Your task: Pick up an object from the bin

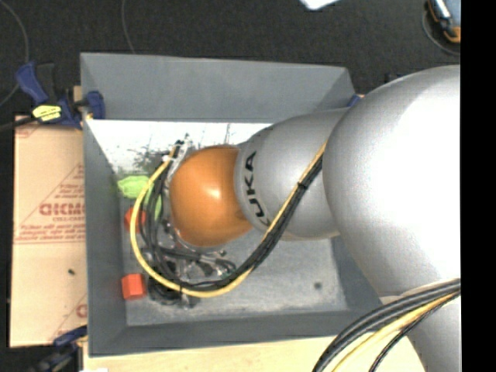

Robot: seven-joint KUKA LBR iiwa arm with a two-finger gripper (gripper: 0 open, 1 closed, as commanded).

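**Gripper low in the bin's left half, target hidden**

The gripper (182,273) sits low over the left part of the bin (217,91), under the arm's orange cover (205,196) and a loop of yellow cable (138,235). The cover hides its working end, so I cannot tell whether it stands wide or narrow, or whether it holds anything.

Nearest to it is an orange block (132,286), on the floor by the left wall toward the near corner, just beside the gripper's dark underside. A red piece (129,218) lies further up the left wall, half behind the cable. A green piece (133,184) lies beyond that, near some dark, wiry bits toward the far wall. The right half of the floor is bare grey.

Which piece is the target cannot be read from here, though the block looks the likeliest by position. To do the step well, the gripper should centre over one piece. It should also keep clear of the left wall, since all three pieces lie close to it. The cable loop must not drag a neighbour along. The lift should go straight up, so that nothing catches on the sloped sides.
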